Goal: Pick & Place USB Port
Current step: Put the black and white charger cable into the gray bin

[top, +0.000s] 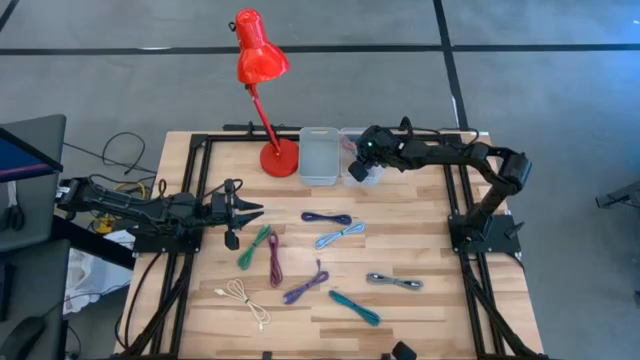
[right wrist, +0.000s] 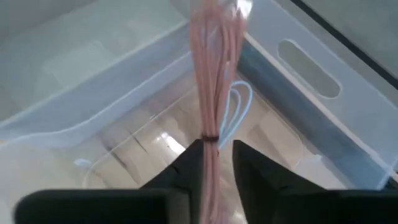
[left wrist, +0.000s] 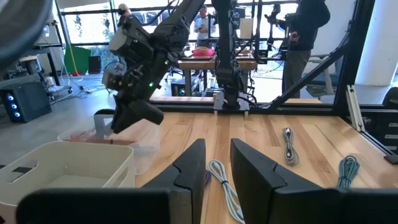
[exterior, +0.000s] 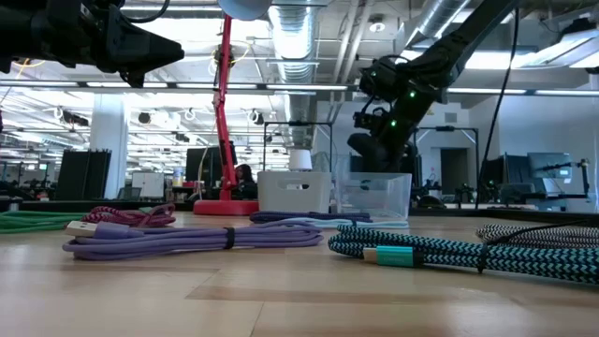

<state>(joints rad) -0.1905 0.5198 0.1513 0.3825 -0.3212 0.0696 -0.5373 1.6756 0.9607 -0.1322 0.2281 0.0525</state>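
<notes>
- Right gripper (top: pixel 362 168) sits over the clear plastic bin (top: pixel 362 160) at the table's far edge, just beside the grey bin (top: pixel 319 155).
- Right wrist view: a bundled pink USB cable (right wrist: pixel 213 81) runs down between the two dark fingers (right wrist: pixel 186 167) into the clear bin. The fingers stand slightly apart, close on either side of the bundle; cannot tell whether they grip it or have let go.
- The cable hangs upright, bound by a dark tie near the fingertips; a loop of white cable (right wrist: pixel 237 112) lies on the bin floor below.
- Left gripper (top: pixel 240 212) hovers above the wooden table (top: pixel 430 250) on the left side, jaws partly open, nothing between them.
- Loose cable bundles on the table: dark blue (top: pixel 326 217), light blue (top: pixel 340 235), green (top: pixel 254 246), maroon (top: pixel 274 262), purple (top: pixel 306 286), teal (top: pixel 355 307), grey (top: pixel 394 282), white (top: pixel 246 300).
- Red desk lamp (top: pixel 260 60) stands at the far edge, its base just left of the grey bin.
- Left wrist view: people stand in the room beyond the table.
</notes>
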